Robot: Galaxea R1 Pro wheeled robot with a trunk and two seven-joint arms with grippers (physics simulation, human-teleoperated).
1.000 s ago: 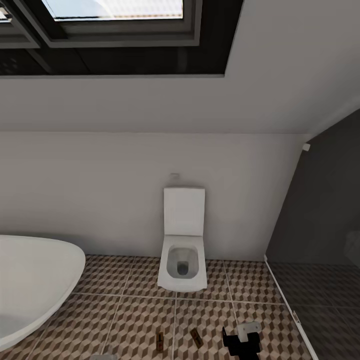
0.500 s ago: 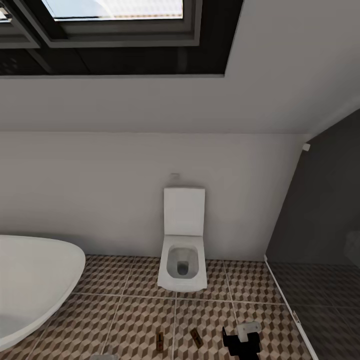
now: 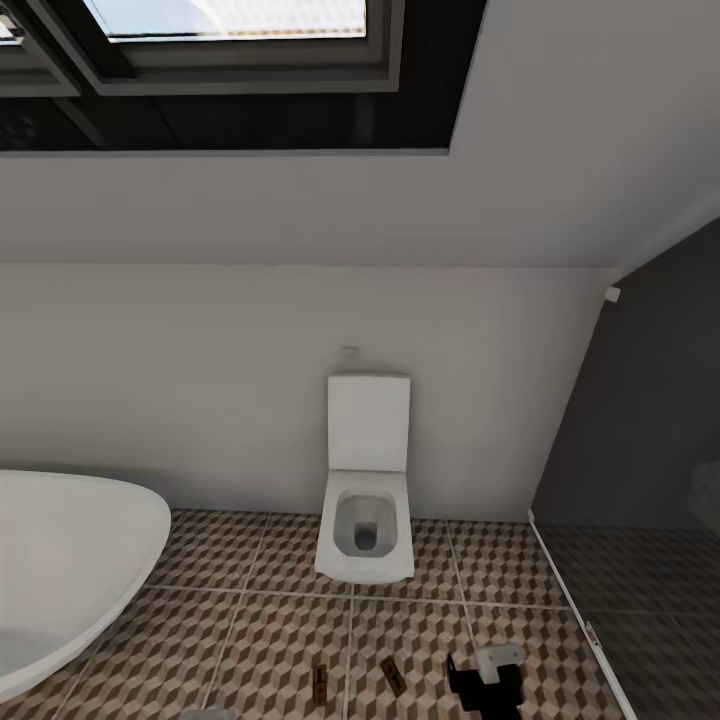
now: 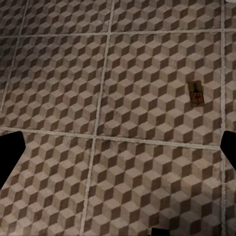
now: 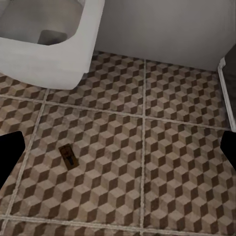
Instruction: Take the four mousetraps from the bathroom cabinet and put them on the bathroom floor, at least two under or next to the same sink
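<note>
Two mousetraps lie on the cube-patterned bathroom floor (image 3: 260, 620) in front of the toilet: one (image 3: 320, 683) upright in the picture, the other (image 3: 393, 676) slanted. My right gripper (image 3: 487, 682) hovers low, just right of them. In the right wrist view it (image 5: 118, 152) is open with nothing between the fingers, and a mousetrap (image 5: 68, 155) lies on the floor below it. My left gripper (image 4: 118, 150) is also open and empty above the tiles, with one mousetrap (image 4: 196, 93) on the floor beyond it. The cabinet and the sink are out of view.
A white toilet (image 3: 366, 520) stands against the back wall, and its bowl (image 5: 44, 44) is close in the right wrist view. The white bathtub (image 3: 60, 570) curves in at the left. A dark glass partition (image 3: 640, 450) with a floor rail closes the right side.
My right gripper has sunk very slightly in the head view. The mousetraps and the camera have stayed put.
</note>
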